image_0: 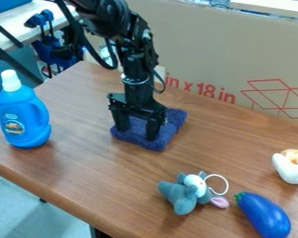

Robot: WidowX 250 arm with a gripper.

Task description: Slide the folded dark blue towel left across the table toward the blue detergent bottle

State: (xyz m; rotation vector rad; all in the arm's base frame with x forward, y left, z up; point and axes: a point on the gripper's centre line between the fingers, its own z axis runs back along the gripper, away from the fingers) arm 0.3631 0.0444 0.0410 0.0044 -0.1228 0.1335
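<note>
GRIPPER (138,135) OVER BLUE CLOTH (169,126), FINGERS APART

Black gripper w/ fingers (152,130) spread, released, pointing down at the cloth, which lies on the table (83,174) directly under them & out past both sides; contact unclear. Blue bottle (24,122), white cap, upright well L of fingers in view. Nearer camera than fingers, to R: gray plush (182,196), eggplant (264,216) beside it. Far R: white toy (289,170). Cardboard (204,56) behind.

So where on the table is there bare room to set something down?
There is bare wood between the bottle and the blue cloth, between that cloth and the white object, and from the bottle across to the plush. It is crowded where the plush nears the eggplant, and at the cloth, under the hand.
</note>
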